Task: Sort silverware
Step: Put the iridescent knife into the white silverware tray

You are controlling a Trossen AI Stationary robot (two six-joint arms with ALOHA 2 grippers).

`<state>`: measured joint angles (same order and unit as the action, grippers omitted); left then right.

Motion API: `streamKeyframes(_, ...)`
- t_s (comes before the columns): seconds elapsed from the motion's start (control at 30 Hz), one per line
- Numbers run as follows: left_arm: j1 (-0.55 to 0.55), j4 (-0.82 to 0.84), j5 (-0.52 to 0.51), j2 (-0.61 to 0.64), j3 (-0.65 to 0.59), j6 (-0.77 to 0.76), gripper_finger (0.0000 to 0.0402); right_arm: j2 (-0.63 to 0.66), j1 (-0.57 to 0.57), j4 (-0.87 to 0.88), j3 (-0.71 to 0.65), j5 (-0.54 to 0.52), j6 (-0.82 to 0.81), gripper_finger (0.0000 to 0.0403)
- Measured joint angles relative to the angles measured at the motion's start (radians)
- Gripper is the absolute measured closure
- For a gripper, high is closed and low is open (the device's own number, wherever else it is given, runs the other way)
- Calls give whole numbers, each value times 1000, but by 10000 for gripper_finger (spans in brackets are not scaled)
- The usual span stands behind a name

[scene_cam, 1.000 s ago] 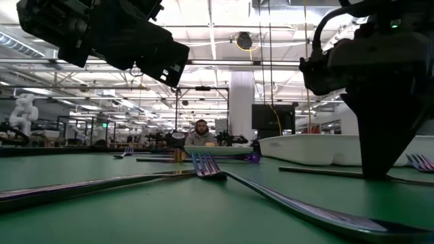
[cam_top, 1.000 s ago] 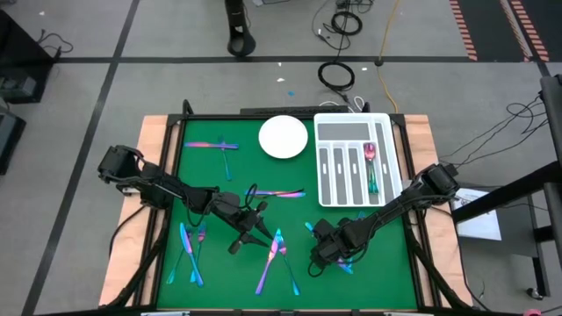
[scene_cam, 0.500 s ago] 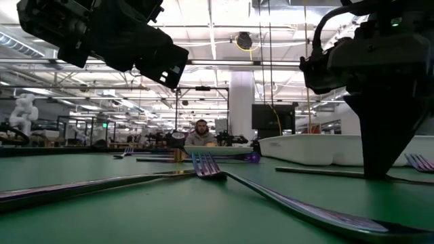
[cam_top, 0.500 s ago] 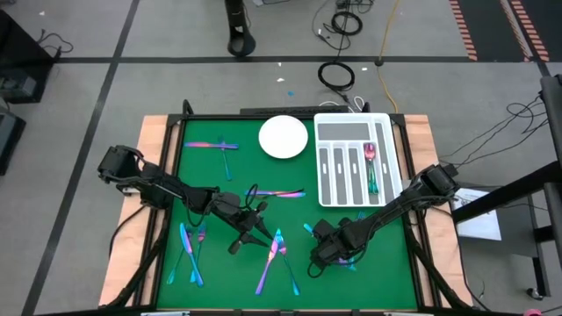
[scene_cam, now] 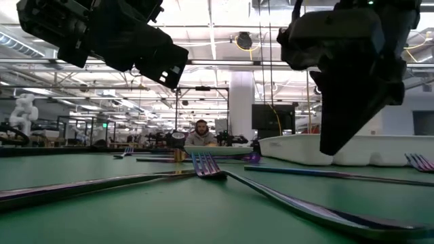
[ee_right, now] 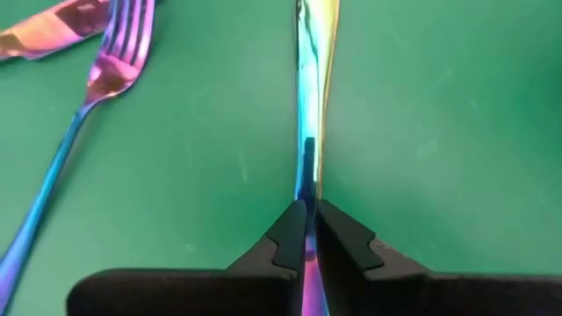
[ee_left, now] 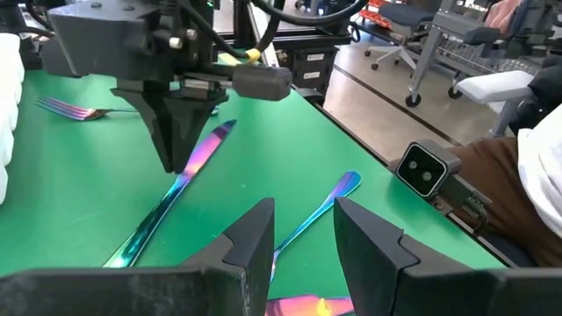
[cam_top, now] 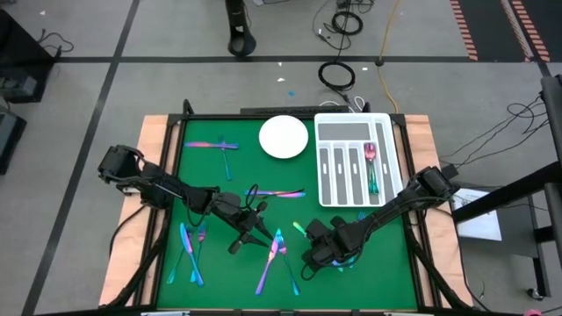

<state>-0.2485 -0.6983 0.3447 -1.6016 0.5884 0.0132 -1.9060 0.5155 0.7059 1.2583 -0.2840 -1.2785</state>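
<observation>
Two arms over the green surface (cam_top: 189, 175). White slotted tray (cam_top: 356, 132) at the far right holds two pieces; white plate (cam_top: 283, 137) sits beside it. Remaining silverware (cam_top: 191, 250) lies scattered across the mat. Right pincer (ee_right: 309, 230) clamped shut but empty above a knife (ee_right: 307, 96), near the front centre-right, lifted off the mat. Left pincer (ee_left: 300, 237) open, empty, hovering mid-surface above a knife and fork (ee_left: 327, 204).

overhead, table-level, two close wrist views
</observation>
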Motion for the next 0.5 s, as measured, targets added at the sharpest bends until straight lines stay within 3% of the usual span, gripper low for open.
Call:
streamKeyframes(0.27,0,0,0,0,0,-3,281,1,-6,-17,0,5,0,387)
streamKeyframes(0.5,0,0,0,0,0,-3,281,1,-16,-13,1,1,31,320)
